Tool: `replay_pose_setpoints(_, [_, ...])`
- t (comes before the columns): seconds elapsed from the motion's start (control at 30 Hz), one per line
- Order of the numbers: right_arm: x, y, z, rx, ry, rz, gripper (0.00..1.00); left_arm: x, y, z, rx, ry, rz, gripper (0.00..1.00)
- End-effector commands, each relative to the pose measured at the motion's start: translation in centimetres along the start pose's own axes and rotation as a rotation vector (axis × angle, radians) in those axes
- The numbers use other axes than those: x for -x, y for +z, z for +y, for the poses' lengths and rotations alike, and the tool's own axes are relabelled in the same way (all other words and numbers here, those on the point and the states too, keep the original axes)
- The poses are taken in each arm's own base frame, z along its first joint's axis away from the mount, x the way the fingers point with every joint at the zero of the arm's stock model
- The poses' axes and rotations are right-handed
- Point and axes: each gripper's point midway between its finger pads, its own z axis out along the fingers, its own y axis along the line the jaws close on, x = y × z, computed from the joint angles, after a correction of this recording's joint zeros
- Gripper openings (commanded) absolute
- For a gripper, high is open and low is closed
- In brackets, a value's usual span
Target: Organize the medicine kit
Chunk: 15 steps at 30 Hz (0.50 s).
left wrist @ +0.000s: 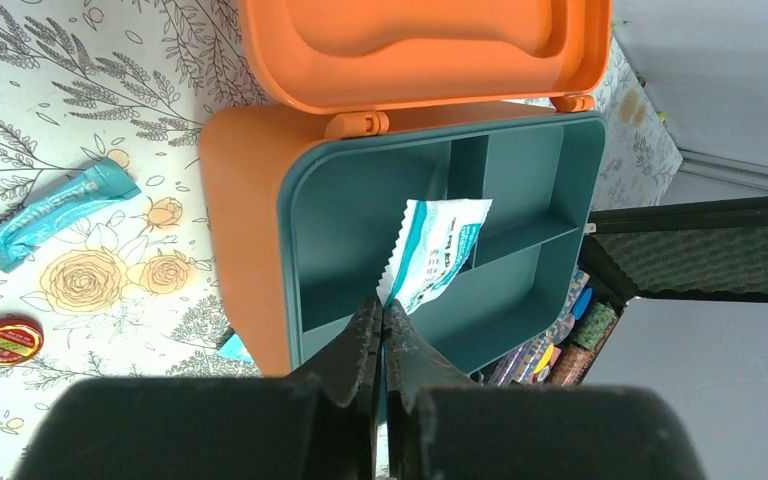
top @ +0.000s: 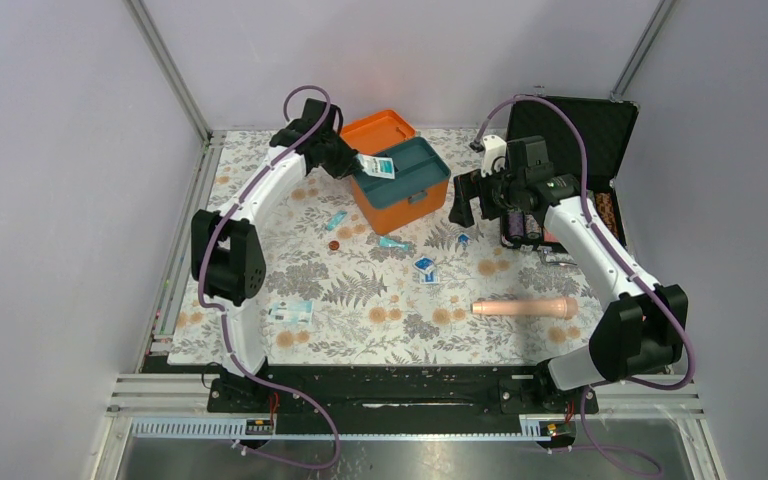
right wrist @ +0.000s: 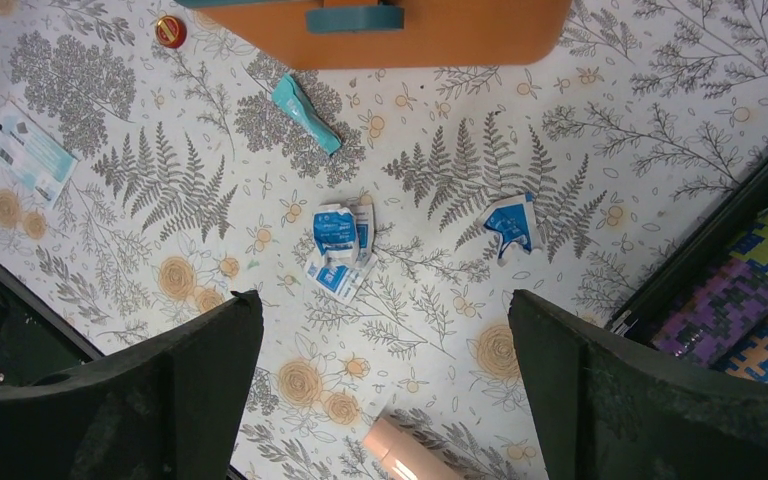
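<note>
My left gripper [left wrist: 382, 305] was pinched shut on the corner of a white-and-teal packet [left wrist: 435, 250], which hung over the teal tray [left wrist: 530, 190] of the orange kit [left wrist: 245, 220], across a divider between compartments; I couldn't tell whether it touched the tray. The kit sat at the far middle of the floral cloth [top: 380, 320], its lid [left wrist: 420, 50] swung open. My right gripper [right wrist: 385, 320] hovered with jaws wide and empty above the cloth, beside the black case [top: 600, 130]. Below it lay a heap of sachets [right wrist: 340, 250], a lone sachet [right wrist: 510, 225], a teal tube [right wrist: 305, 112] nearer the kit, and a red tin [right wrist: 170, 30]
</note>
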Motion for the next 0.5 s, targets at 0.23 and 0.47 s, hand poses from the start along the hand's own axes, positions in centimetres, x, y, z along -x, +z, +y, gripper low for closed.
replay_pose_setpoints(0.23, [-0.1,-1.2,0.1,-0.008,-0.032,-0.019,1.0,1.4,-2.6,-1.6,-0.048,-0.097,-0.058,0.0])
replay_pose_setpoints(0.47, [-0.5,-0.7,0.2,0.001,-0.014,-0.003,0.99,1.2,-2.0,-0.6,-0.054,-0.137,-0.031,0.0])
